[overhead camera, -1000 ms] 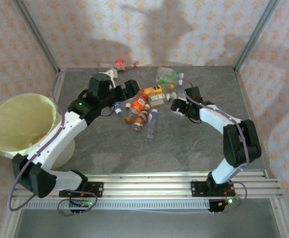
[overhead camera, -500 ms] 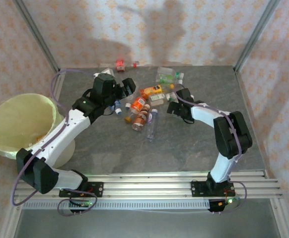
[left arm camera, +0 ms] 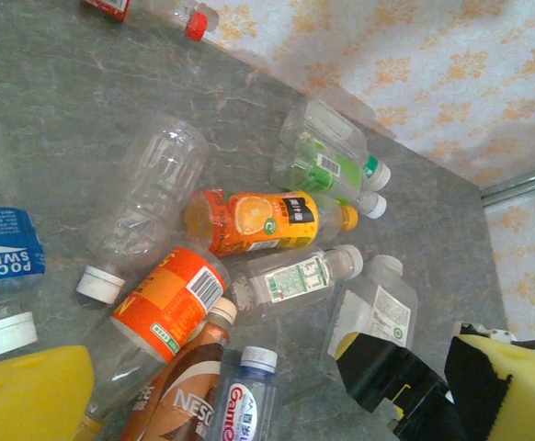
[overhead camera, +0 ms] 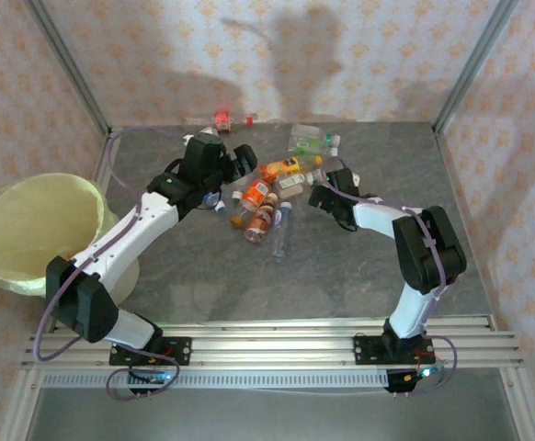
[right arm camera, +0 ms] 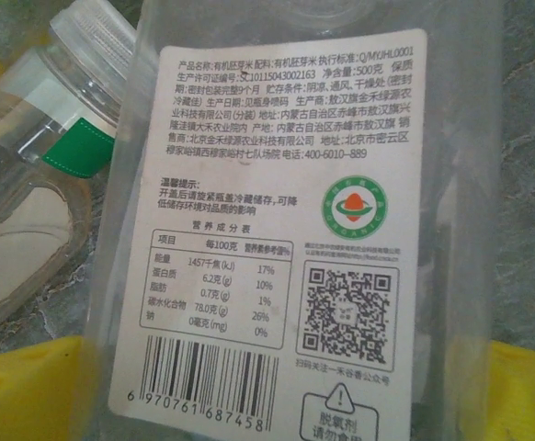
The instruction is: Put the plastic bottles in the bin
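Observation:
Several plastic bottles (overhead camera: 267,197) lie in a heap at mid-table. My right gripper (right arm camera: 286,395) (overhead camera: 321,193) has come down over a flat clear bottle with a white printed label (right arm camera: 277,230) (left arm camera: 378,317). This bottle lies on the table and sits between both yellow fingers, which do not yet press its sides. My left gripper (left arm camera: 272,377) (overhead camera: 235,163) hovers open above the heap, over a brown coffee bottle (left arm camera: 171,395) and a blue-capped bottle (left arm camera: 244,395). The pale yellow-green bin (overhead camera: 38,230) stands at the far left.
An orange juice bottle (left arm camera: 263,220), green-labelled bottles (left arm camera: 327,165), an orange-labelled bottle (left arm camera: 166,299) and a clear one (left arm camera: 153,197) crowd the heap. A red bottle (overhead camera: 222,118) lies by the back wall. Metal frame posts (overhead camera: 70,69) flank the table.
My right gripper slid left and back onto the white-labelled bottle and its jaws drew in a little. The left arm reached further right over the heap, still open.

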Robot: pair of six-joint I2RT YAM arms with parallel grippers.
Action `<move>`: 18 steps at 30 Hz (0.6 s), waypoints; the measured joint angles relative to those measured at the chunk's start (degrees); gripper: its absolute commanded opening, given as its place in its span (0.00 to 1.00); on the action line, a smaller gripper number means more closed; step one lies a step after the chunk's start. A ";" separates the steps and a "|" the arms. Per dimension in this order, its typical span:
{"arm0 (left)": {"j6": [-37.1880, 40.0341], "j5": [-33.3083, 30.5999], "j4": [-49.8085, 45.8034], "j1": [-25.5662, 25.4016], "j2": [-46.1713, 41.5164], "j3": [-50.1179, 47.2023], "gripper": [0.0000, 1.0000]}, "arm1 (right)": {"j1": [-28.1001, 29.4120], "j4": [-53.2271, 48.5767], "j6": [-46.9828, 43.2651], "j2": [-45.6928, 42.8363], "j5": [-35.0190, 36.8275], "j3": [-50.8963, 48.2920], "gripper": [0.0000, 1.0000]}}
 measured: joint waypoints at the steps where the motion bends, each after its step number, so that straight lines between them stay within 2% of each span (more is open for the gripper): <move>1: -0.04 0.07 0.00 0.00 0.00 0.09 1.00 | 0.00 0.48 -0.26 0.07 0.04 -0.07 0.91; 12: -0.44 3.32 -2.38 -0.04 2.95 6.12 1.00 | 0.76 3.89 -4.87 -0.70 1.20 -1.88 0.79; 18: -0.46 5.62 -2.38 -0.46 5.66 6.71 1.00 | 0.76 4.50 -4.17 -5.88 1.07 -7.41 0.76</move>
